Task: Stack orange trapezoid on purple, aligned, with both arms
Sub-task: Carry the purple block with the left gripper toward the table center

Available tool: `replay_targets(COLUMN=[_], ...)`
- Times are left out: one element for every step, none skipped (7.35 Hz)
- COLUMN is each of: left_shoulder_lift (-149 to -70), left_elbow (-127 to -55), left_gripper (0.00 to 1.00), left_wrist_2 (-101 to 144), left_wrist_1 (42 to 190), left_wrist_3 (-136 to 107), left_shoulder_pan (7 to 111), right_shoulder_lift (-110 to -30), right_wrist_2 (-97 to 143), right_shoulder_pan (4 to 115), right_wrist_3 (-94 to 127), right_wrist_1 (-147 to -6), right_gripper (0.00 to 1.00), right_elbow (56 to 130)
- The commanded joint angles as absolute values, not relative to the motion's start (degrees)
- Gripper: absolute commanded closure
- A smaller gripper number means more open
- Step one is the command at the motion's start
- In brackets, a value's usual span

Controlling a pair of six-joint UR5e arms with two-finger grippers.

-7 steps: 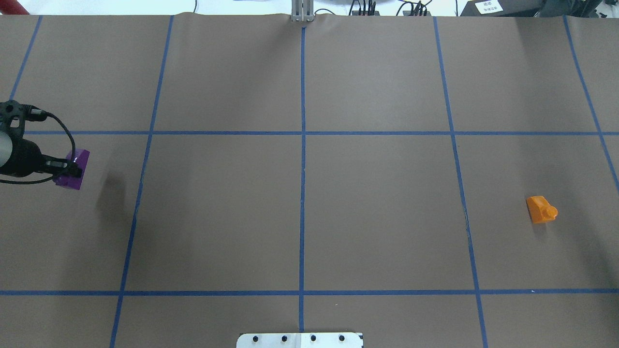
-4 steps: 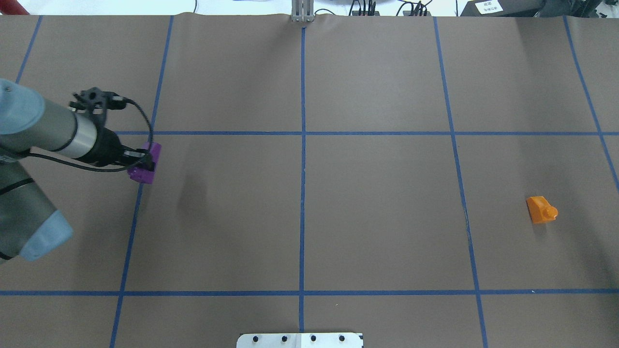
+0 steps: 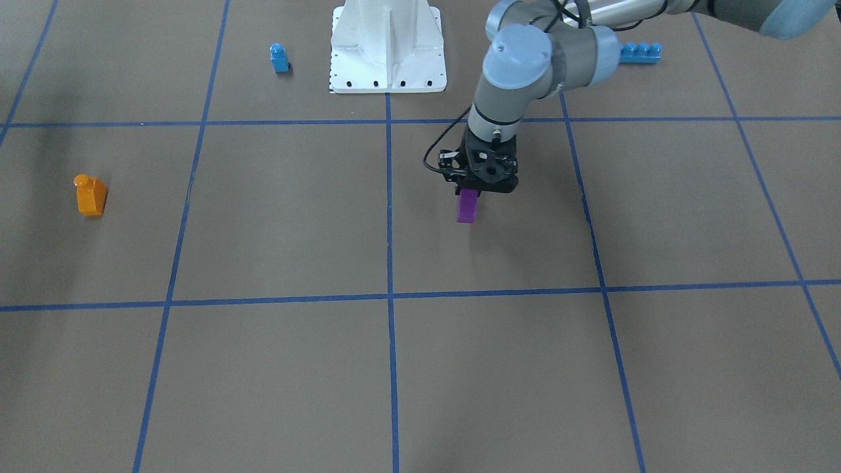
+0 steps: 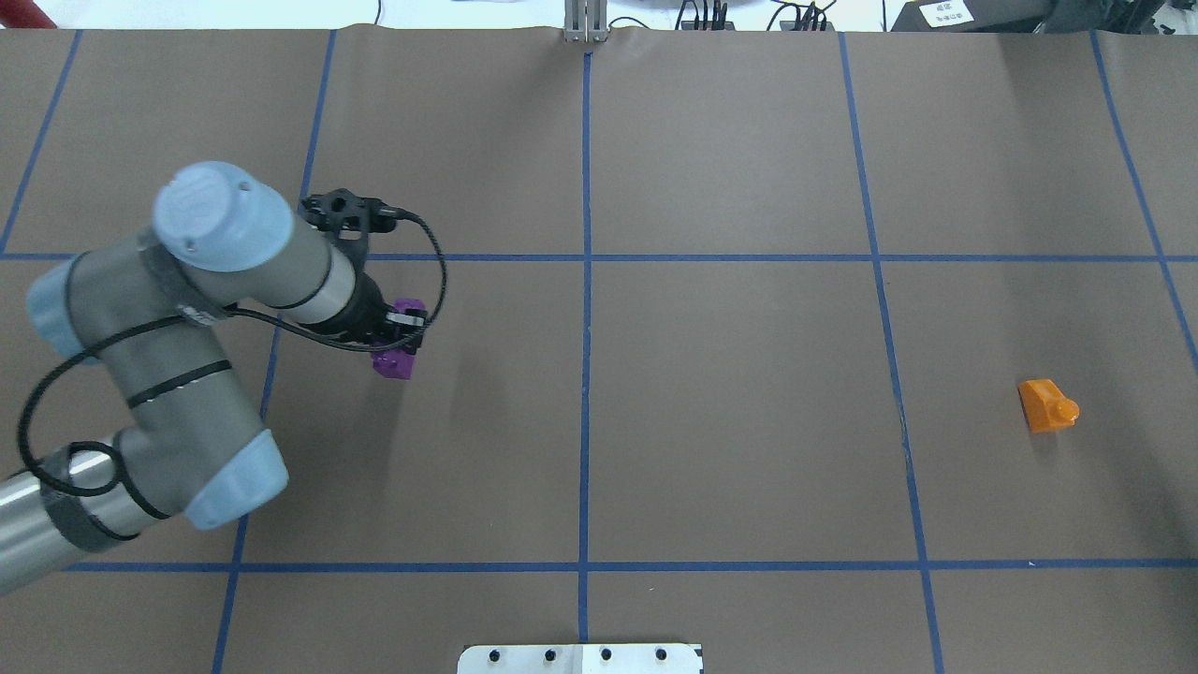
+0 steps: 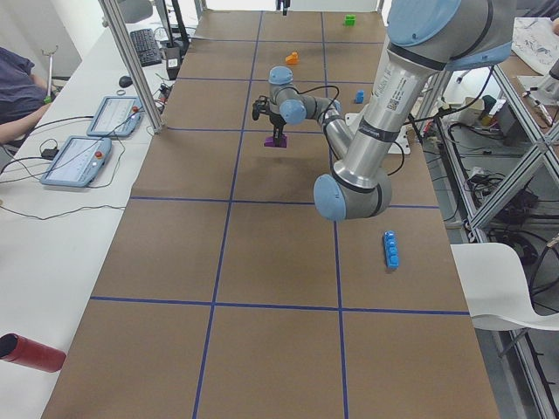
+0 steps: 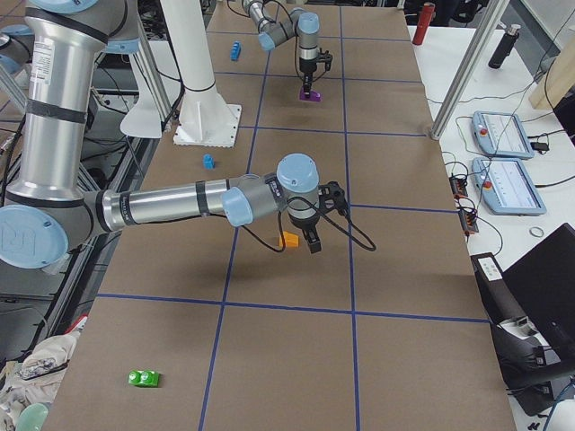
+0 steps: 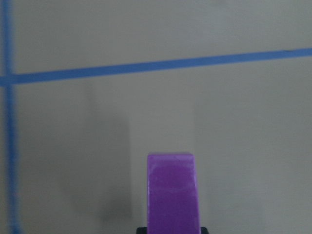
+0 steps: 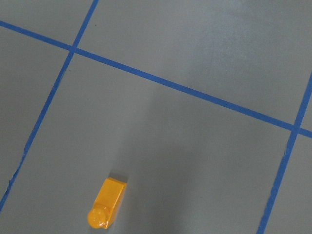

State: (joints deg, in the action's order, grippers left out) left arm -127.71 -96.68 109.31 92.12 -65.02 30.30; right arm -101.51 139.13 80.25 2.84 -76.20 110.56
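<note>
Clenching the left gripper [image 4: 401,339] on the purple [image 4: 393,361], holding it over the brown table [image 4: 730,421] at nine o'clock from the overhead view's centre. Leaving the orange trapezoid [image 4: 1046,404] lying on the table well apart, out at three o'clock. Hanging the right gripper [image 6: 313,241] above the table, showing only from the side; cannot tell whether clenched or released.
</note>
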Motion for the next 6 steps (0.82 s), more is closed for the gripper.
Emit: replay_targets(left_shoulder_lift=[-139.27,-139.92,-140.27,-140.36,-140.36,-140.36], left_elbow=[-85.12,-83.69,-82.45,-82.27,-82.09,-81.83], left_gripper=[1.00,1.00,1.00,1.00,1.00,0.96], left_wrist_2=[104.71,103.81,103.80,103.80,103.80,103.80], left_wrist_1=[90.79,91.23,92.62,92.90,92.99,92.99], left_wrist_3=[-70.74,-70.84,-70.93,-70.93,-70.93,-70.93], left_shoulder_pan=[25.95,25.06,24.96,24.79,24.61,24.61], right_shoulder_lift=[-101.51,-101.51,-101.43,-101.43,-101.43,-101.43], right_wrist_2=[139.13,139.13,139.13,139.13,139.13,139.04], right_shoulder_pan=[80.24,80.24,80.24,80.24,80.24,80.24], right_wrist_3=[2.90,2.90,2.90,2.90,2.90,2.90], right_wrist_1=[-76.20,-76.20,-76.20,-76.20,-76.20,-76.20], right_gripper=[0.00,0.00,0.00,0.00,0.00,0.00], right_elbow=[110.57,110.57,110.48,110.48,110.48,110.48])
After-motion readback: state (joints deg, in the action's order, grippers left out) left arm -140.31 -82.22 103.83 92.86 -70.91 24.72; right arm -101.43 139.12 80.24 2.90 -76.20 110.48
